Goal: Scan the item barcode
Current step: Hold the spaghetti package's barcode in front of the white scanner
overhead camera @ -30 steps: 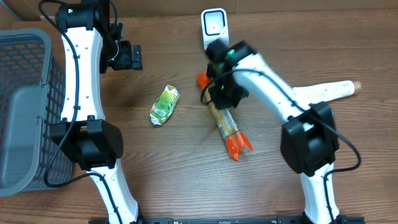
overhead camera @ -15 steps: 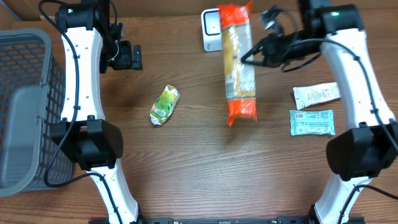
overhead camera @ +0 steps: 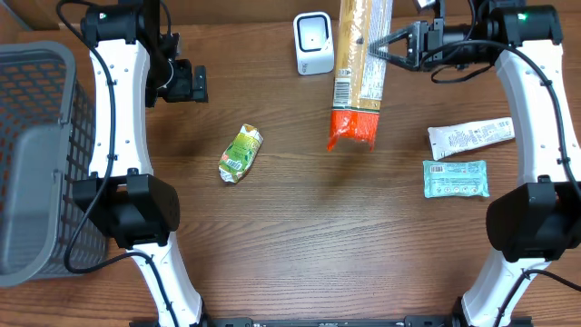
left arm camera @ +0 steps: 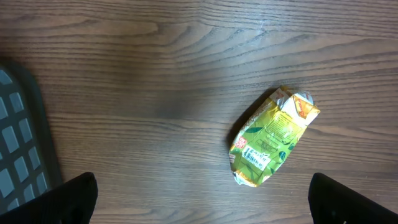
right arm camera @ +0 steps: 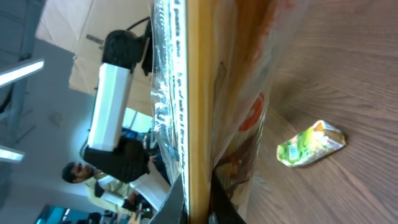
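Observation:
A long clear packet of spaghetti (overhead camera: 359, 64) with orange ends hangs above the table, just right of the white scanner (overhead camera: 313, 43) at the back edge. My right gripper (overhead camera: 386, 41) is shut on the packet's upper part; the right wrist view shows the packet (right arm camera: 199, 93) edge-on, pinched between the jaws of that gripper (right arm camera: 199, 199). My left gripper (overhead camera: 195, 84) stands open and empty at the back left. In the left wrist view the left gripper (left arm camera: 202, 196) is above bare wood, with a green packet (left arm camera: 273, 138) ahead to the right.
The green packet (overhead camera: 241, 153) lies left of centre. A white packet (overhead camera: 470, 136) and a teal one (overhead camera: 456, 178) lie at the right. A grey mesh basket (overhead camera: 36, 154) fills the left edge, close to the left arm.
The right arm has lifted the spaghetti packet off the table and carried it up and back, to the right of the scanner. The left arm has not moved.

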Robot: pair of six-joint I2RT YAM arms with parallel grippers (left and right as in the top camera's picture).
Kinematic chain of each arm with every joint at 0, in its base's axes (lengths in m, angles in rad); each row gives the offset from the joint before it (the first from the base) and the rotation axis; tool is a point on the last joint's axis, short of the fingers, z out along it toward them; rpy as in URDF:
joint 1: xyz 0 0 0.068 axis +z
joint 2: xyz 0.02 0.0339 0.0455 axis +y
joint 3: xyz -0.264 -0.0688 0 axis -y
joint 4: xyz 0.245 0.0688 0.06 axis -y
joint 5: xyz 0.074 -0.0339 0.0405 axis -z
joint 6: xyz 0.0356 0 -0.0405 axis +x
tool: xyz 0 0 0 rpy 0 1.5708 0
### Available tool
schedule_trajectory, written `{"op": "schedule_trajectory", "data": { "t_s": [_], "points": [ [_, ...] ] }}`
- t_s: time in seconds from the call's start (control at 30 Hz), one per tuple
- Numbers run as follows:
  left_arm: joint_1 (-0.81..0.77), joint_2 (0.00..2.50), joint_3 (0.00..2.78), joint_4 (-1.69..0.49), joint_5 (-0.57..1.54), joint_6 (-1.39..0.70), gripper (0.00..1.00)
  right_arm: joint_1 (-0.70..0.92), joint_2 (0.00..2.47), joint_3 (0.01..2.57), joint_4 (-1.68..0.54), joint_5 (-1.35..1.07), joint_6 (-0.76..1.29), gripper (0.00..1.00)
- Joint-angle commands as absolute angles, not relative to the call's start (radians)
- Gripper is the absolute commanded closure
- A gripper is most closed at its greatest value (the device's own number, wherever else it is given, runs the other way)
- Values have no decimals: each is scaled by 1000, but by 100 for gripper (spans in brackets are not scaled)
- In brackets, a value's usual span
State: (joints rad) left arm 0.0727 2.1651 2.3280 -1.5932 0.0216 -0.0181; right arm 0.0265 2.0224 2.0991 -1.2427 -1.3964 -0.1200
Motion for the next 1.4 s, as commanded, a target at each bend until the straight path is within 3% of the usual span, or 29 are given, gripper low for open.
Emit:
{"op": "schedule_trajectory", "data": {
  "t_s": [0.0, 0.23, 0.37, 0.6, 0.87, 1.17, 1.37],
  "points": [
    [70, 2173, 2325, -1592, 19, 1, 0, 47, 1969, 2143, -1208, -1325, -33, 96],
    [70, 2173, 2325, -1592, 19, 1, 0, 167, 1969, 2143, -1163, -778, 98, 96],
    [70, 2173, 2325, -1592, 19, 1, 0, 279, 1969, 2143, -1148, -310, 135, 96],
    [70, 2173, 2325, -1592, 19, 1, 1, 456, 1980, 2143, -1021, 342, -15, 96],
    [70, 2173, 2325, -1592, 19, 1, 1, 521, 2070, 2142, -695, 589, -365, 96],
    [70, 2173, 2325, -1592, 19, 1, 0, 522, 2197, 2141, -288, 548, -690, 96],
    [69, 2173, 2325, -1592, 19, 1, 0, 522, 2267, 2141, -174, 521, -872, 96]
  ]
}}
